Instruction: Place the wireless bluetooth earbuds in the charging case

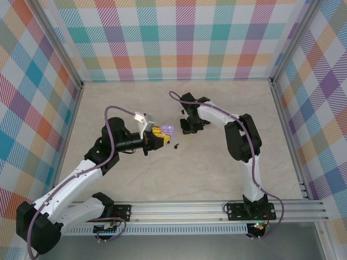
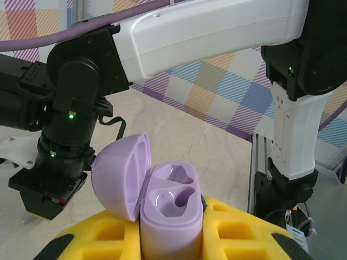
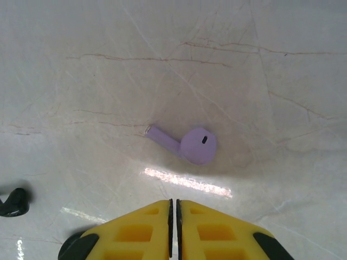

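A pale lavender stemmed plastic earbud (image 3: pixel 187 143) is recorded lying flat on the beige marbled tabletop (image 3: pixel 271 54) in the right wrist view. Its long axis runs diagonally, with the stem aimed up-left away from the fingers, the bulb nearer them and the dark slot facing up. It lies just beyond the right gripper (image 3: pixel 174 216), whose yellow tips are pressed together on nothing. A small black earbud (image 3: pixel 12 203) is noted at that view's left edge. From above, the right arm is seen bent at the elbow, forearm reaching back left, claw pointed down. The left arm is stretched forward-right, wrist level. The left gripper (image 1: pixel 155 136) is clamped on a rounded lavender plastic charging case (image 2: pixel 171 216) between yellow foam pads (image 2: pixel 238 233), with the lid (image 2: pixel 120 173) hinged open leftward and both sockets empty
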{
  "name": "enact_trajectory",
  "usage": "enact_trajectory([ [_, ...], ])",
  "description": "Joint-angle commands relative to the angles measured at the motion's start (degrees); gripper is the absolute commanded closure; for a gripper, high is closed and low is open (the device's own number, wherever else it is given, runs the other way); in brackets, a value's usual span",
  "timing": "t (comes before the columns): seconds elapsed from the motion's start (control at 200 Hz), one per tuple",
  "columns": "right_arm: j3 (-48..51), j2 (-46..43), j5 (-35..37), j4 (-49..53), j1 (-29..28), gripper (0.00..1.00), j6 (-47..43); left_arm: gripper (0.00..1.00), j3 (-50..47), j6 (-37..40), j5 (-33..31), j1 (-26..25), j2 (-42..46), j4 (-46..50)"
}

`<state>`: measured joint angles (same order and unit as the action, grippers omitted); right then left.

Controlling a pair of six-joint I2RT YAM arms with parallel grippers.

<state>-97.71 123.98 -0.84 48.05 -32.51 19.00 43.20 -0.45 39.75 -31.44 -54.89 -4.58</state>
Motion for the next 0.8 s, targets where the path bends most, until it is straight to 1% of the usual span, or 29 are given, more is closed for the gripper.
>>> enact_trajectory([
  [0.0, -1.9, 2.3, 1.5, 0.5, 0.5, 0.87, 0.5, 0.81, 0.5, 0.1, 0.2, -0.7, 1.1, -1.0],
  [0.52, -7.7, 7.2, 4.8, 2.7, 1.2, 0.87, 0.0, 0.81, 0.5, 0.0, 0.0, -0.7, 0.9, -0.9],
  [0.795, -10.6, 8.7, 5.3, 3.7, 1.2, 0.85, -1.7, 0.81, 0.3, 0.1, -0.2, -0.8, 0.9, -0.8],
])
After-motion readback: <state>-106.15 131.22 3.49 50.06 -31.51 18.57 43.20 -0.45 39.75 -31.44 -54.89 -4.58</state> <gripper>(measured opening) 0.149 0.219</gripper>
